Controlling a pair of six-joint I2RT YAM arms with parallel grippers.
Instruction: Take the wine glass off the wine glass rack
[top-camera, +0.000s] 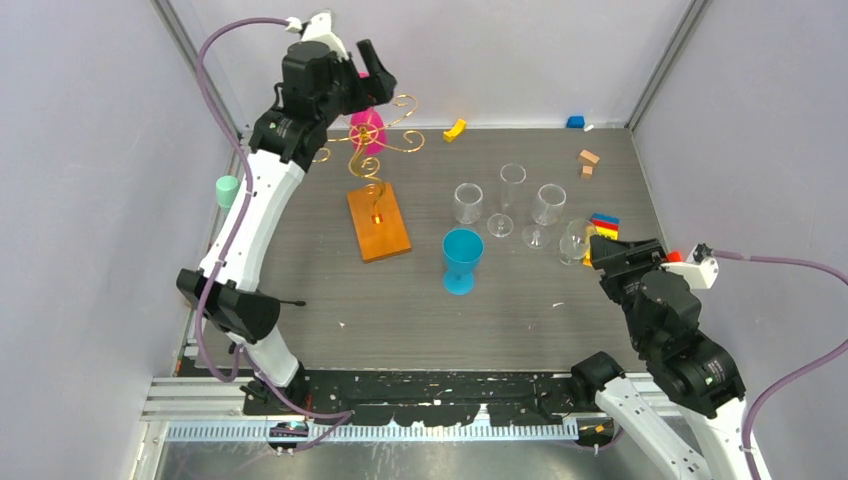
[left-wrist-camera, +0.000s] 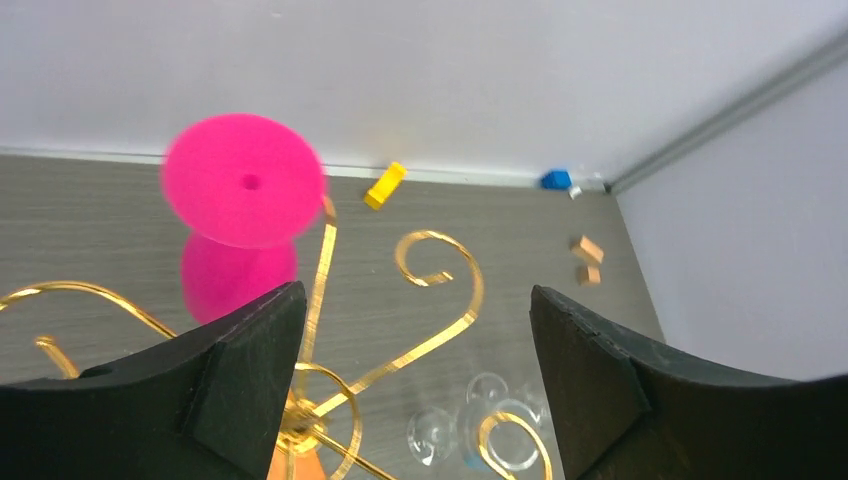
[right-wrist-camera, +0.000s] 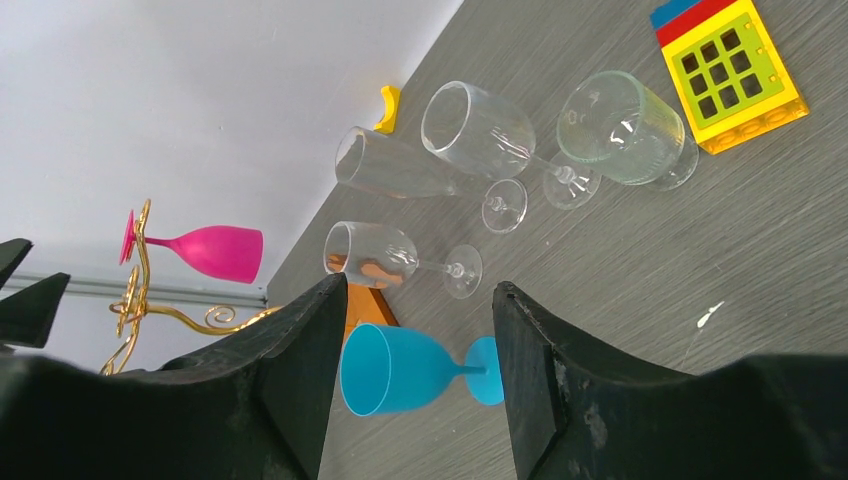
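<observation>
A pink wine glass (top-camera: 366, 130) hangs upside down by its foot on the wine glass rack (top-camera: 385, 140), gold curly wire on an orange wooden base (top-camera: 378, 224). My left gripper (top-camera: 372, 80) hovers open just above and behind the rack's top, touching nothing. In the left wrist view the pink wine glass (left-wrist-camera: 245, 193) is ahead to the left, and the rack's gold spirals (left-wrist-camera: 440, 270) show between the spread fingers. My right gripper (top-camera: 605, 250) stands open and empty at the right, well above the table. In its view the pink wine glass (right-wrist-camera: 215, 250) hangs far off.
A blue goblet (top-camera: 461, 260) stands mid-table. Several clear glasses (top-camera: 511, 195) stand to its right, one (top-camera: 575, 240) just by my right gripper. A coloured toy brick (top-camera: 603, 224), wooden blocks (top-camera: 588, 160), a yellow block (top-camera: 455, 129) and a blue block (top-camera: 575, 122) lie behind. Mint cup (top-camera: 228, 190) at left.
</observation>
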